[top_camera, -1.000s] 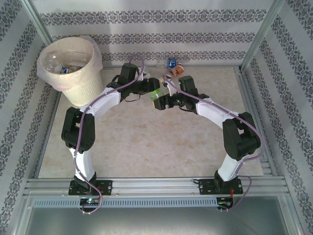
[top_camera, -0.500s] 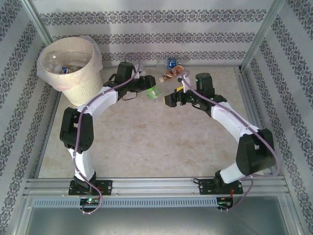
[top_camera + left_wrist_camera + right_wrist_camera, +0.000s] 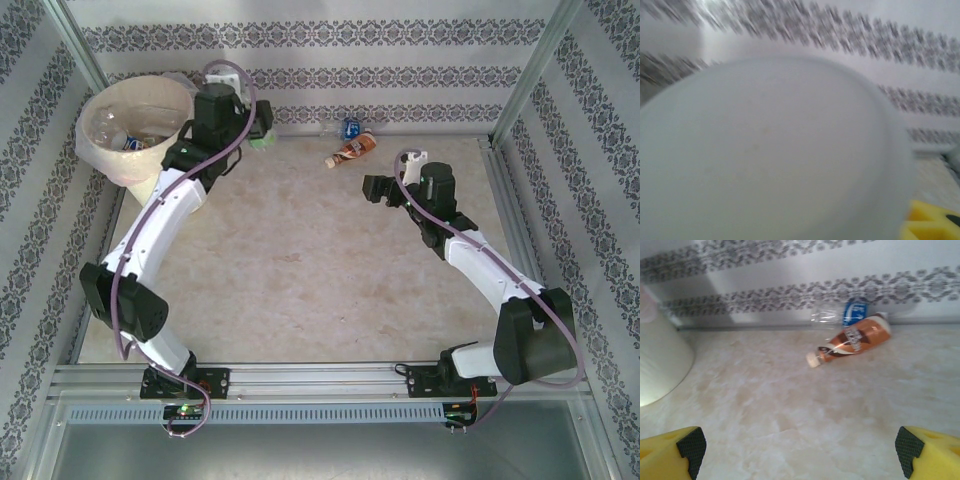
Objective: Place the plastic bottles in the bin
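Table (image 3: pixel 300 290) has that smooth marble-look top with a soft sheen, not rough at all. Bin (image 3: pixel 660 367) is smooth cream plastic, and its liner (image 3: pixel 88 135) is thin, crinkly and translucent. Brown bottle (image 3: pixel 855 339) has a glossy wrap label; the blue-label bottle (image 3: pixel 842 314) behind it is clear plastic. Yellow pads (image 3: pixel 662 455) look matt, with textured black tips. Frame rails (image 3: pixel 320 378) are brushed metal.

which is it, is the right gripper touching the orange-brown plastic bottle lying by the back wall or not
Apart. The right wrist view shows a wide stretch of bare table between the open right gripper and the orange-brown plastic bottle.
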`<action>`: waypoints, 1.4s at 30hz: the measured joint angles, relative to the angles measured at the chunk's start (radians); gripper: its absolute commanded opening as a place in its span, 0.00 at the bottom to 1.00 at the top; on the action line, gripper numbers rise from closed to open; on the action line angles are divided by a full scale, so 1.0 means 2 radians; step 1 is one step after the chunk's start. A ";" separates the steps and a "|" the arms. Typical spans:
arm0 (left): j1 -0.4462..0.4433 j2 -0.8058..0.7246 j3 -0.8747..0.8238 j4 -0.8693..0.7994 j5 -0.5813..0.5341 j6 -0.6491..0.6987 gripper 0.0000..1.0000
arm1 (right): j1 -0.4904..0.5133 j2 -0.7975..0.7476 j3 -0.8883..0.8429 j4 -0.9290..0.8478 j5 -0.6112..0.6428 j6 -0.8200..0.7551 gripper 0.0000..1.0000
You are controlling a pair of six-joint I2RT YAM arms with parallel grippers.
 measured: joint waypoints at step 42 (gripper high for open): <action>0.229 0.276 0.390 -0.181 -0.010 -0.030 1.00 | -0.006 -0.004 -0.002 -0.017 0.025 0.062 0.98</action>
